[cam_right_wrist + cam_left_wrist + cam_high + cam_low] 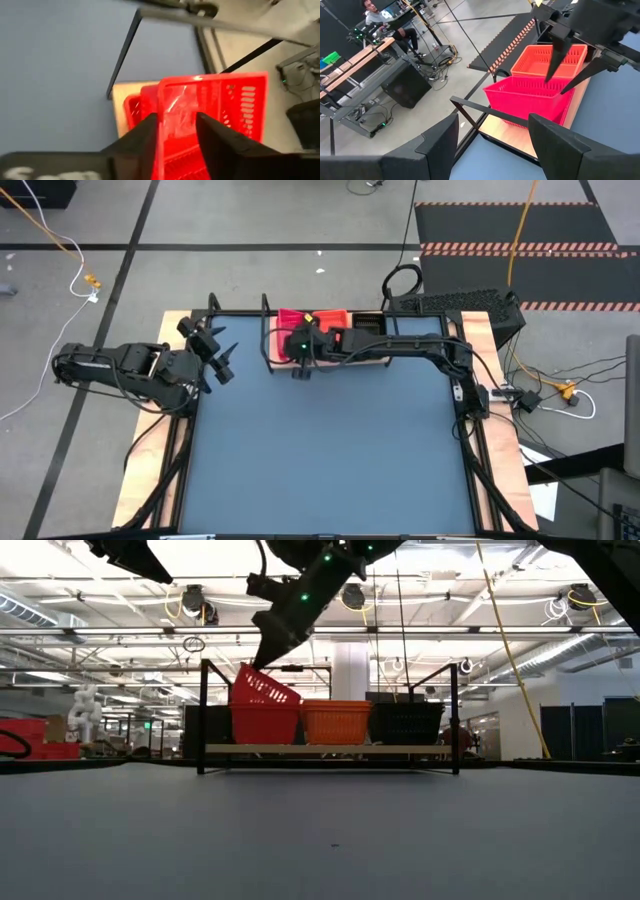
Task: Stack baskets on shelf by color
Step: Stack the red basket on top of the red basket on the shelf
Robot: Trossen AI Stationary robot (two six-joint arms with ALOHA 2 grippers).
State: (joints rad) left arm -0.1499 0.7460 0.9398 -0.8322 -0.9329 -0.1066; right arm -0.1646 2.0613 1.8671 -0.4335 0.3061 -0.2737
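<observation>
Place: a large industrial hall fitted out as a robotics lab or workshop
Ceiling: high and open, with exposed trusses point(420, 615), ducts and hanging round lamps point(195, 602) in the low view
Floor: bare grey concrete point(250, 220) marked with dark lines; black mats edged in red-and-white hazard stripes point(520, 248)
Cabling: a yellow cord point(55, 235) and white leads trail loose across the floor; a power strip point(525, 395) lies by the table
Workstations: a long bench point(355, 60) crowded with gear, where a person point(370, 10) sits; a black box point(405, 85) beside it
Other machines: a white robot arm point(85, 705) far off in the hall
Rig: a blue tabletop point(330, 450) in a black frame, two dark arms mounted at it
</observation>
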